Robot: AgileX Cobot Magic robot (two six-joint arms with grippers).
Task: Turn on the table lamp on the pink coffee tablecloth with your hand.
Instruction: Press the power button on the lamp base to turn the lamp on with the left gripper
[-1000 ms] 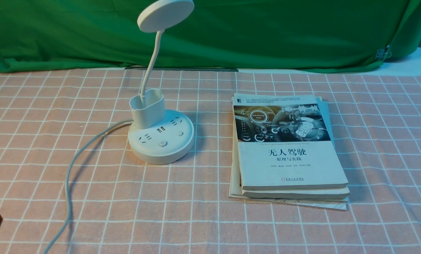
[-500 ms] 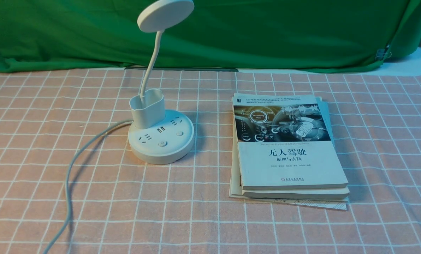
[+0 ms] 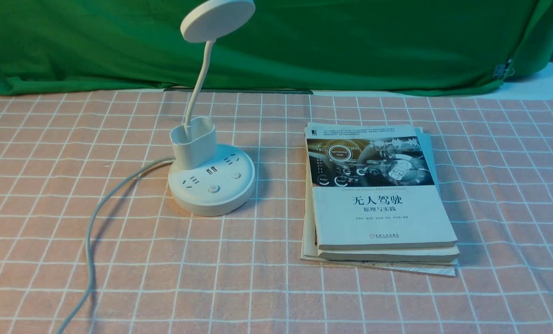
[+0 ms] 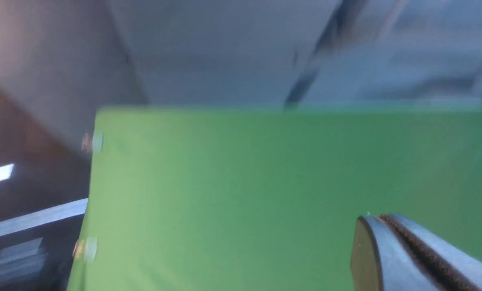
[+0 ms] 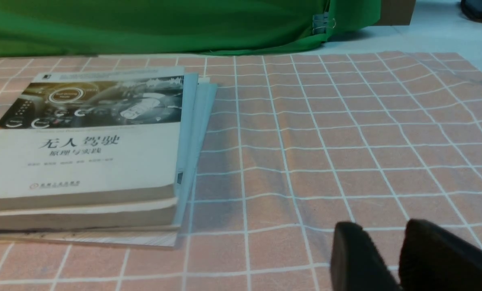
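Observation:
The white table lamp (image 3: 210, 188) stands on the pink coffee tablecloth (image 3: 258, 287), left of centre. Its disc head (image 3: 217, 19) is up on the bendy neck and looks unlit; the round base carries sockets and a front button (image 3: 213, 189). Neither hand shows in the front view. In the left wrist view, my left gripper (image 4: 380, 218) is shut and empty, its fingers pressed together and pointing at the green backdrop (image 4: 245, 194). In the right wrist view, my right gripper (image 5: 382, 230) hangs low over the cloth (image 5: 346, 141), with a narrow gap between its fingertips and nothing held. The lamp is out of both wrist views.
A stack of books (image 3: 381, 195) lies right of the lamp and also shows in the right wrist view (image 5: 83, 153). The lamp's grey cord (image 3: 91, 232) curves from the base to the front left edge. A green backdrop cloth (image 3: 350, 46) hangs behind the table.
A black part of the left arm at the front view's lower left corner one second ago has left that view. The lamp and books have not moved.

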